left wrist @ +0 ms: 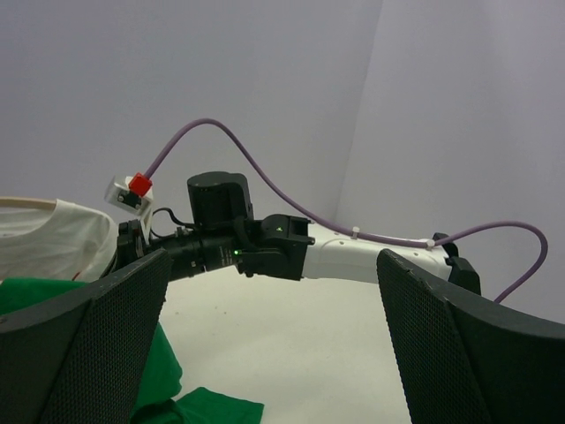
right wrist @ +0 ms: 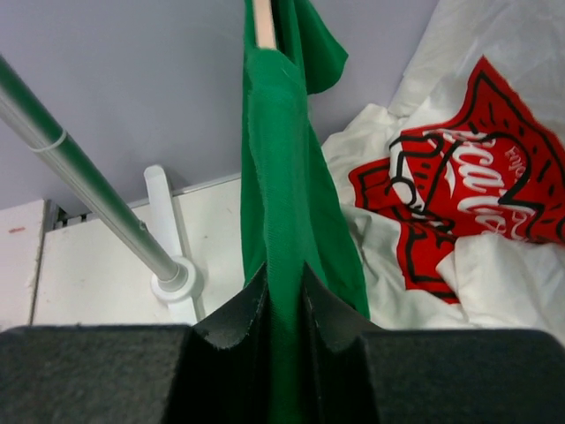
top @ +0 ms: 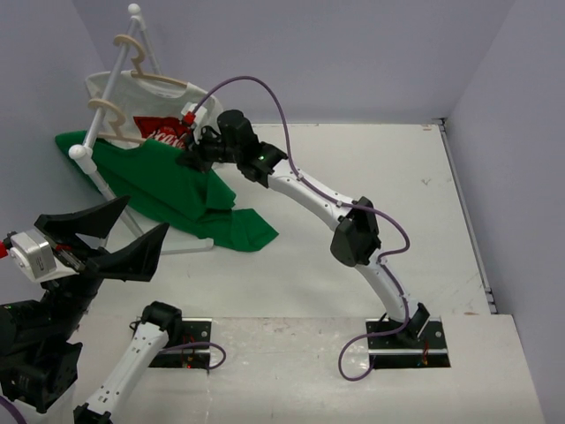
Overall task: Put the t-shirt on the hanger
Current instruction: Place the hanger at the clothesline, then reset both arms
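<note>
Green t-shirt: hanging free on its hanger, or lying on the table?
Partly lying: the green t-shirt trails bunched across the table, a fold pinched in the right gripper. Fit on the hanger: cannot tell.

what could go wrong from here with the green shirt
1. The right gripper pinches only a thin fold of the t-shirt, so the cloth could slip out.
2. Much of the t-shirt lies bunched on the table. Its weight may drag it off the hanger.
3. The white shirt hangs right beside the grip and could snag.
</note>
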Robot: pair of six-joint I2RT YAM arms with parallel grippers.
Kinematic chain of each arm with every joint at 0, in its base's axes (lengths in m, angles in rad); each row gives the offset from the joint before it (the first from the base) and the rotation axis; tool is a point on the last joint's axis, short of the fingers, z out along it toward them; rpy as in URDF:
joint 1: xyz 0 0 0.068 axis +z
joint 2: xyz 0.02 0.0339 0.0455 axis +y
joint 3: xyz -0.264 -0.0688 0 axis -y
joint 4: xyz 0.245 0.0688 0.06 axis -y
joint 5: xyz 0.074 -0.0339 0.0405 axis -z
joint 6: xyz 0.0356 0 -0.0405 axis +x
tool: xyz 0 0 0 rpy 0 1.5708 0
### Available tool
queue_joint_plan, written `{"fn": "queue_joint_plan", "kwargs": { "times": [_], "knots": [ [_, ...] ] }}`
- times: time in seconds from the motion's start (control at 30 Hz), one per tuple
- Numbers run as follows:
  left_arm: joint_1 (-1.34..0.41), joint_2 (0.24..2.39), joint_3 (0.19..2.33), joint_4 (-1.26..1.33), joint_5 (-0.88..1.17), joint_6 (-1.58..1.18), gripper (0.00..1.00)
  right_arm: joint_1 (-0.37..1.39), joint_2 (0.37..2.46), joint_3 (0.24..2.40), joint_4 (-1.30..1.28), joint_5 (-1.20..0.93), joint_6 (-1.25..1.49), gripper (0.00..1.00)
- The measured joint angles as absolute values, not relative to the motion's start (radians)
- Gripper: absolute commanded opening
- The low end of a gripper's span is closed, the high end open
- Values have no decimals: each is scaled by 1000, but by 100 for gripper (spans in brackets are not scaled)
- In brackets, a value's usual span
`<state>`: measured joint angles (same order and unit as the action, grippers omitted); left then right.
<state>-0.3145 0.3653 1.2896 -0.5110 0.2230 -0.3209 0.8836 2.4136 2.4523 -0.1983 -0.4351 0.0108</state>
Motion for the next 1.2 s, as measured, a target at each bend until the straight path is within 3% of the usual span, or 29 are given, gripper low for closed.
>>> {"fn": "queue_joint_plan", "kwargs": {
  "times": [0.1,0.3,0.43,0.57,0.9,1.07,1.2],
  "knots": [
    [-315,365,1290,-520,223,-318,100,863,2410,2405,-165,-455,39,98],
    [-315,365,1286,-541,222,-309,100,812,2345,2244,-158,-468,46,99],
    [-315,362,1239,-557,221,-290,100,772,2155,1996,-149,-474,68,99],
    [-315,349,1153,-609,194,-266,100,699,1855,1714,-115,-441,113,99],
    [-315,196,993,-733,-101,-248,100,667,916,1079,-185,-8,207,99],
    [-315,177,983,-767,-308,-261,100,667,499,899,-396,201,255,99],
    [-315,162,983,-785,-463,-268,100,667,307,891,-570,325,282,99]
  ]
}}
